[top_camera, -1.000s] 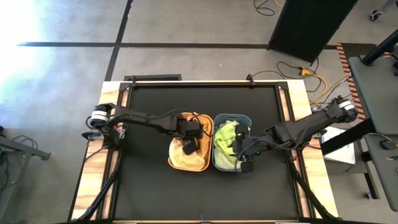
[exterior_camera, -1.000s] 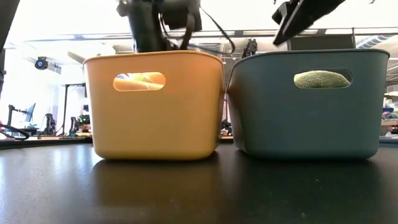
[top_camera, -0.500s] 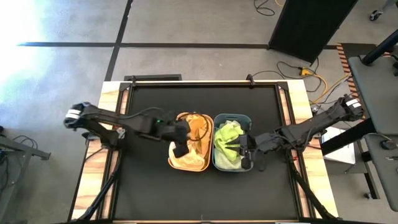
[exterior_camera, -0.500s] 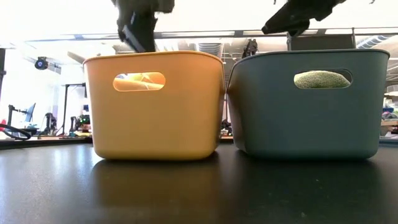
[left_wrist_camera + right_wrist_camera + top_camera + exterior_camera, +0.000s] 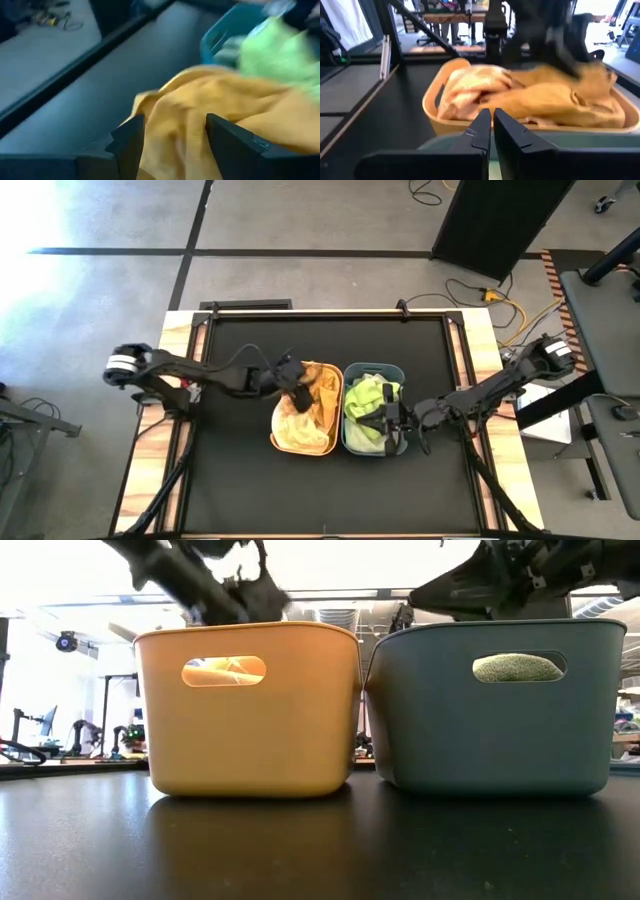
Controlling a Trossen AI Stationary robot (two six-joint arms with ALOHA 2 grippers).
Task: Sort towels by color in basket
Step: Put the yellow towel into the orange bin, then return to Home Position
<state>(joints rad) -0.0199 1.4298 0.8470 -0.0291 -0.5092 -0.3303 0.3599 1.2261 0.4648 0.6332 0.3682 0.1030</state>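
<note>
Two tubs stand side by side at the table's middle. The orange basket (image 5: 274, 442) (image 5: 250, 720) holds a mustard-orange towel (image 5: 320, 385) (image 5: 200, 110) and a paler yellow-pink one (image 5: 293, 428) (image 5: 470, 90). The teal basket (image 5: 349, 448) (image 5: 500, 720) holds lime and pale green towels (image 5: 365, 400) (image 5: 275, 55); one shows through its handle hole (image 5: 517, 667). My left gripper (image 5: 293, 380) (image 5: 172, 142) is open, tilted over the orange basket's far left part, just above the mustard towel. My right gripper (image 5: 385, 423) (image 5: 491, 127) is shut and empty, lying nearly level above the teal basket's right side. My left gripper stands open with its fingers (image 5: 131, 145) on either side of a ridge of the mustard-orange towel (image 5: 175, 115), coming at it slanting from the table's left. Whether the fingers touch the cloth, I cannot tell. My right gripper touches nothing.
The black table top (image 5: 240, 480) lies bare around the tubs, with wooden side rails (image 5: 150, 450) at left and right. Both arms reach in low over the tub rims (image 5: 245, 630). Beyond the table are floor cables (image 5: 500, 300) and room furniture.
My left gripper drew back from the middle of the orange basket toward its far left part and tipped from pointing down to slanting; the paler towel in the basket's near part now shows. My right gripper shifted a little from the teal basket's near rim toward its middle and levelled out.
</note>
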